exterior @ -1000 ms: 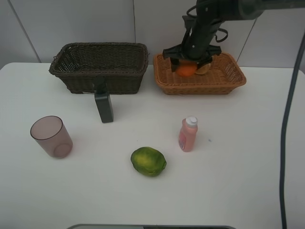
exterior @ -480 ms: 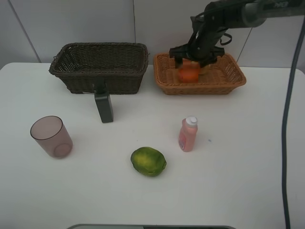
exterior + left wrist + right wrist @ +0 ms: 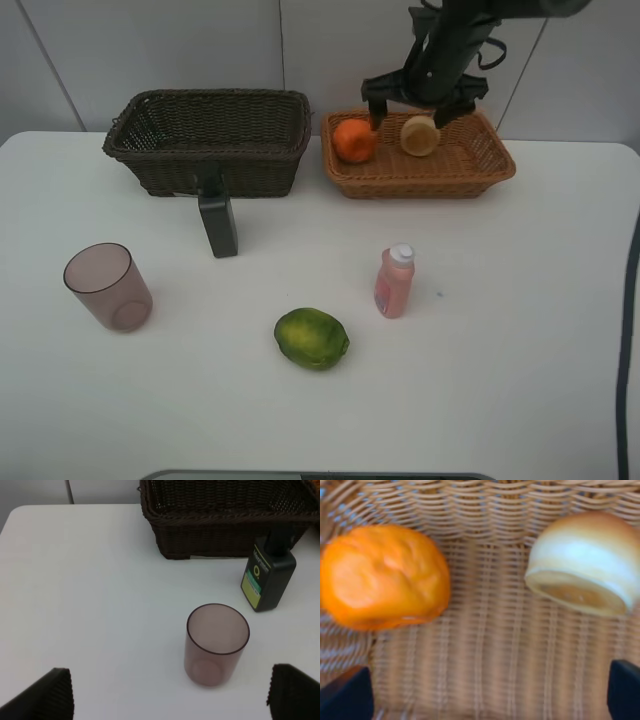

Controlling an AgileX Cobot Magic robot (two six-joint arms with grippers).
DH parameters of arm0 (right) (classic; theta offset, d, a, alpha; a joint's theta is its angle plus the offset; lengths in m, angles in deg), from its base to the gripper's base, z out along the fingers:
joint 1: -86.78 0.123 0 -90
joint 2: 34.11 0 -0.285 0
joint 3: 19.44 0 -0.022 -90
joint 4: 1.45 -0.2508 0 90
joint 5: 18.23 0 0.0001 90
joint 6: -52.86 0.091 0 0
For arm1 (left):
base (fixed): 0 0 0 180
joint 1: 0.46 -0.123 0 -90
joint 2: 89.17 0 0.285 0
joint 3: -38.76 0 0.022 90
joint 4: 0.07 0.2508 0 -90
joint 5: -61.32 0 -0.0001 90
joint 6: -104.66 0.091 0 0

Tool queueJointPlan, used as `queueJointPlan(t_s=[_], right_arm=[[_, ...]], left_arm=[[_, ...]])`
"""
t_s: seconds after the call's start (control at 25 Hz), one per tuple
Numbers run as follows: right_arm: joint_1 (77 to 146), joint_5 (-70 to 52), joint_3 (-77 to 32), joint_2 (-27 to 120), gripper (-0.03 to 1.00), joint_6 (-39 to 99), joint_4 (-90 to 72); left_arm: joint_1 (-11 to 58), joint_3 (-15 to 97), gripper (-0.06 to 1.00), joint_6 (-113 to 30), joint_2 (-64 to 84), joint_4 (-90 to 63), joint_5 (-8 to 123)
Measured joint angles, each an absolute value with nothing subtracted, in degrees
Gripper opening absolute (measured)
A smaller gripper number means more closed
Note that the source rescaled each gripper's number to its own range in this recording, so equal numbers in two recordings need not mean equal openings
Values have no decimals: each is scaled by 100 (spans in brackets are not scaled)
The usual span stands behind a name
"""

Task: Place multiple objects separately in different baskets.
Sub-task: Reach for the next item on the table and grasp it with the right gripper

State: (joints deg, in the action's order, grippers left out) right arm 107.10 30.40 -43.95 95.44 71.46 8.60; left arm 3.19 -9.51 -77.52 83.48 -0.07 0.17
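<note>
The orange [image 3: 354, 140] [image 3: 382, 577] and the pale bread roll lie apart in the orange-tan basket [image 3: 480, 170] [image 3: 485, 645]. My right gripper [image 3: 410, 112] [image 3: 485, 692] hangs open just above them, holding nothing. On the table stand the pink bottle [image 3: 394, 282], the green fruit [image 3: 312, 338], the purplish cup [image 3: 108, 286] [image 3: 217, 645] and the dark bottle [image 3: 218, 225] [image 3: 267, 577]. The dark bottle is in front of the dark brown basket [image 3: 205, 140] [image 3: 225, 520]. My left gripper [image 3: 170, 695] is open, short of the cup, and does not show in the exterior high view.
The two baskets sit side by side at the table's back, near the white wall. The right arm's black cable [image 3: 628, 300] hangs along the right edge. A dark strip [image 3: 320, 475] lies at the table's front edge.
My right gripper has opened and risen a little. The orange left its jaws and now rests in the left part of the tan basket. The bread roll is now uncovered.
</note>
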Motion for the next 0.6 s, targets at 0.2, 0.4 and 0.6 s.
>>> queueJointPlan(t_s=[0.2, 0.4, 0.6], right_arm=[[11003, 3510, -3857, 8809, 97, 6833, 582], [11382, 3505, -2826, 7908, 97, 6771, 474], [11818, 3553, -2144, 7108, 97, 6758, 389]], left_arm=[[319, -951, 100, -7752, 8348, -7, 17], [319, -951, 100, -7752, 8348, -7, 17], [319, -951, 100, -7752, 8348, -7, 17]])
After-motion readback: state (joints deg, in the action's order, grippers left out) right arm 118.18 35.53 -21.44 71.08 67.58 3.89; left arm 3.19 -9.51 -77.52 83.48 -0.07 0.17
